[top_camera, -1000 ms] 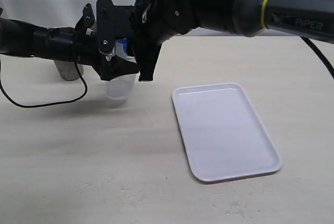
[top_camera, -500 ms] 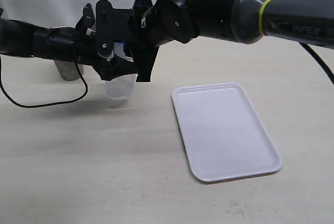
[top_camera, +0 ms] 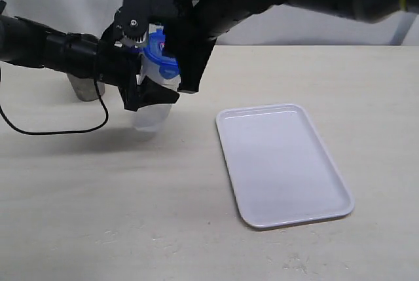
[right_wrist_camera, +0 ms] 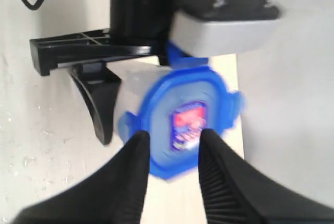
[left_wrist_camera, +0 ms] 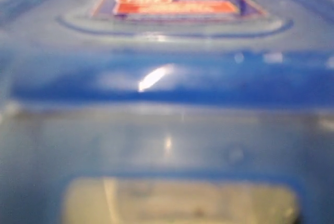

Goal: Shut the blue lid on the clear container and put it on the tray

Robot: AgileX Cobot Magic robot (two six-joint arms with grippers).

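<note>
Left gripper (top_camera: 145,71) around clear container (top_camera: 152,118), arm (top_camera: 46,48) across grey cup (top_camera: 82,90), tray (top_camera: 285,163) apart.

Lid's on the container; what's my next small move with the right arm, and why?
Probably keep lifting the right tool up and away from the blue lid: it sits on the clear container, which the left tool grips.

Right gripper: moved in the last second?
Yes. Against the unmoved tray, the right gripper has risen: its wrist sits higher in the exterior view, its fingertips slightly up beside the blue lid.
</note>
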